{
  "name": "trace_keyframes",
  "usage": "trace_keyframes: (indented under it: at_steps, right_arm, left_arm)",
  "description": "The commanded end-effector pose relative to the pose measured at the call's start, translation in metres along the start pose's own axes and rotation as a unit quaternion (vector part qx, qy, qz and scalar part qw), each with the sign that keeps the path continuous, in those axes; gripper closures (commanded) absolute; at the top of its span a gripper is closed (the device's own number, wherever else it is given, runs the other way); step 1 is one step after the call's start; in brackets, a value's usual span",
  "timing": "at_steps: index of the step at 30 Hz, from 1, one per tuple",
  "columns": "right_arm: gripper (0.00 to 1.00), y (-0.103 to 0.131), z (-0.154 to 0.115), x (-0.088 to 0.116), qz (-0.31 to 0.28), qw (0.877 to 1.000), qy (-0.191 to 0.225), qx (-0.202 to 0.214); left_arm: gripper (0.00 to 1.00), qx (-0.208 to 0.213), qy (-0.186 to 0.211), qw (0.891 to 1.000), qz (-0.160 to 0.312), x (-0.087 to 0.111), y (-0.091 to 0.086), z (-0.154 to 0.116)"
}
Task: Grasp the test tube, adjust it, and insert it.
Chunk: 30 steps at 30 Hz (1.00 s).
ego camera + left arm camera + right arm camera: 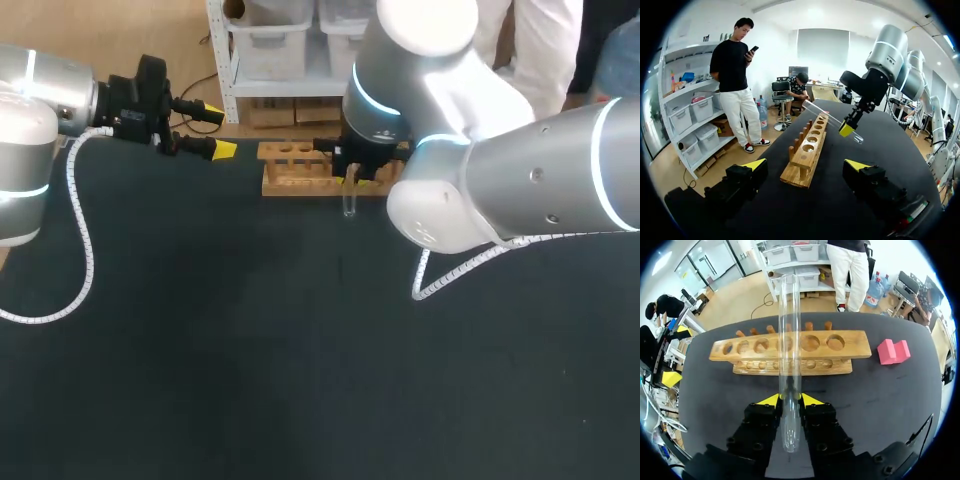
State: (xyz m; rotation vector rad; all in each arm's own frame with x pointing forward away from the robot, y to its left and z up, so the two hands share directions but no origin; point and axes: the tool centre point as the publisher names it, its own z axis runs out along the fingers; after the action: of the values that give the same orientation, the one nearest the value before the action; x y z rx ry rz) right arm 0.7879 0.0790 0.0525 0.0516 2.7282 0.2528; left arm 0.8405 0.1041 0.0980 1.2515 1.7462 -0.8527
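A clear glass test tube [789, 340] is clamped between the yellow tips of my right gripper [790, 399], which is shut on it; the tube points ahead over the wooden rack [790, 352]. From above, the tube [349, 203] hangs just in front of the rack [300, 170], under the right gripper [358, 176]. In the left wrist view the tube [832, 121] slants beside the rack [807, 150]. My left gripper [218, 130] stands open to the left of the rack, nothing between its fingers [755, 165].
A pink block [893, 351] lies on the dark table beside the rack's far end. The rack has a row of several round holes. The near and middle table surface [300, 350] is bare black cloth.
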Motion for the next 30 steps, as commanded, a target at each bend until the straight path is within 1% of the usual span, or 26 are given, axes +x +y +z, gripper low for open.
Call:
trace_keyframes:
  at_steps: [1,4,7,12,14,16,21,30]
  right_arm:
    - [1.0,-0.001,-0.021,0.01,0.006,0.999,-0.039,0.009]
    - [1.0,0.0,-0.033,0.006,0.011,0.997,-0.07,0.015]
    - [1.0,0.0,-0.046,-0.002,0.013,0.994,-0.105,0.019]
    - [1.0,-0.002,-0.063,-0.019,-0.004,0.987,-0.159,0.025]
    - [1.0,-0.002,-0.069,-0.027,-0.013,0.982,-0.185,0.021]
    - [1.0,-0.004,-0.071,-0.033,-0.019,0.979,-0.201,0.019]
    - [1.0,-0.007,-0.076,-0.048,-0.037,0.973,-0.226,0.029]
    - [1.0,-0.01,-0.078,-0.064,-0.038,0.962,-0.265,0.054]
  left_arm:
    - [0.0,0.0,0.0,1.0,0.0,0.0,0.001,0.0]
    - [0.0,0.0,0.0,1.0,0.0,0.0,0.001,0.0]
    - [0.0,0.0,0.0,1.0,0.0,0.0,0.001,0.0]
    - [0.0,0.0,0.0,1.0,0.0,0.0,0.001,0.0]
    - [0.0,0.0,0.0,1.0,0.0,0.0,0.001,0.0]
    - [0.0,0.0,0.0,1.0,0.0,0.0,0.001,0.0]
    - [0.0,0.0,0.0,1.0,0.0,0.0,0.001,0.0]
    - [0.0,0.0,0.0,1.0,0.0,0.0,0.001,0.0]
